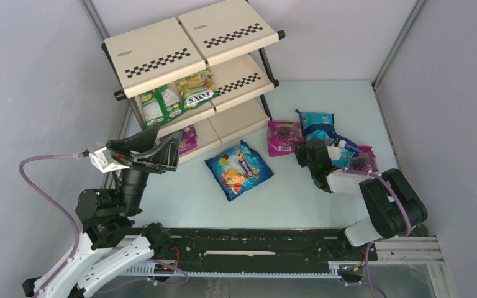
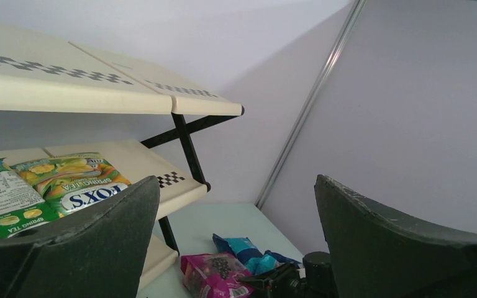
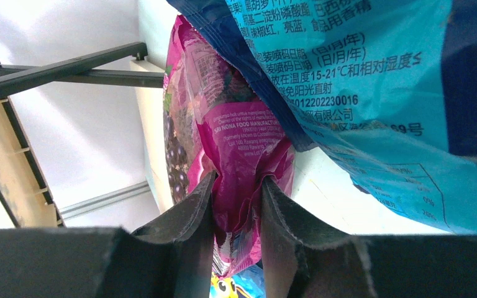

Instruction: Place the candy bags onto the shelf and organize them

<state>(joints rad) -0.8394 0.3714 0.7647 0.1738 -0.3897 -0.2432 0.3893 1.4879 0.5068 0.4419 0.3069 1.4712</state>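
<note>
The shelf point(image 1: 155, 49) stands at the back left. Two green-yellow candy bags point(image 1: 152, 105) point(image 1: 197, 90) lie on its middle tier, and a magenta one point(image 1: 187, 138) on its lowest tier. My right gripper point(image 1: 303, 152) is shut on the near edge of a magenta bag point(image 3: 236, 136) lying on the table point(image 1: 284, 136). A teal-blue bag point(image 1: 317, 124) lies just right of it point(image 3: 372, 74). Another magenta bag point(image 1: 363, 160) lies beside the right arm. A blue bag with orange fruit art point(image 1: 239, 169) lies mid-table. My left gripper point(image 2: 236, 186) is open and empty, raised in front of the shelf's left end point(image 1: 161, 148).
Grey walls close in the table on the left, back and right. The shelf's black cross frame point(image 2: 183, 139) stands between its tiers on the right end. A black rail point(image 1: 248, 248) runs along the near edge between the arm bases.
</note>
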